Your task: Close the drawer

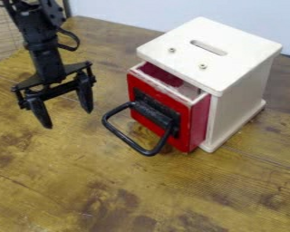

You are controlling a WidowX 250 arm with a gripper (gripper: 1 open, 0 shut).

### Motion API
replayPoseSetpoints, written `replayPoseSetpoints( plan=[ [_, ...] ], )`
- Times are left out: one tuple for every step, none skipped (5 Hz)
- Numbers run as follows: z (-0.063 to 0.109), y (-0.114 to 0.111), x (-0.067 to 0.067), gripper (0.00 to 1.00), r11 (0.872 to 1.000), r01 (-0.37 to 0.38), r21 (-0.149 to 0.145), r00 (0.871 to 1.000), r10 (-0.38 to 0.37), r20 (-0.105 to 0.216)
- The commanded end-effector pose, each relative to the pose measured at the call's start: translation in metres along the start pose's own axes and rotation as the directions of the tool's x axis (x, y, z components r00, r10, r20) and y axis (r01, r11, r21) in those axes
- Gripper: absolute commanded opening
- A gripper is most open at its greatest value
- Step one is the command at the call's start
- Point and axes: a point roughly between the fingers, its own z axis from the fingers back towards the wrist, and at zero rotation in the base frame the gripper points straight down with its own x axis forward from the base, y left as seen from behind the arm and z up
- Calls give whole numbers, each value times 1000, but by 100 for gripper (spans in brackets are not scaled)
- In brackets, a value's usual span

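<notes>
The red drawer (pixel 172 109) sticks partly out of the cream-white cabinet (pixel 227 77), its pale inside showing along the top edge. Its big black looped handle (pixel 135 129) sticks out forward above the wooden table. My gripper (pixel 62 104) is well to the left of the handle, fingers pointing down and spread open, with nothing between them. A clear gap separates the right finger (pixel 86 98) from the handle loop.
The cabinet has a slot (pixel 209 45) and two screws on its top. The worn wooden table (pixel 135 190) stretches across the front and left. A pale mat or woven surface (pixel 8 41) lies at the far left edge behind the arm.
</notes>
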Motion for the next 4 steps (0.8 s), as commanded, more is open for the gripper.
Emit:
replayPoseSetpoints(
  plan=[
    [38, -6, -6, 100, 998, -5, -66, 998, 9, 56],
    [44, -12, -13, 100, 998, 17, -64, 999, -14, 45],
    [50, -15, -18, 100, 997, 41, -63, 999, -39, 36],
    [49, -21, -24, 100, 992, 118, -49, 993, -117, 25]
  ],
)
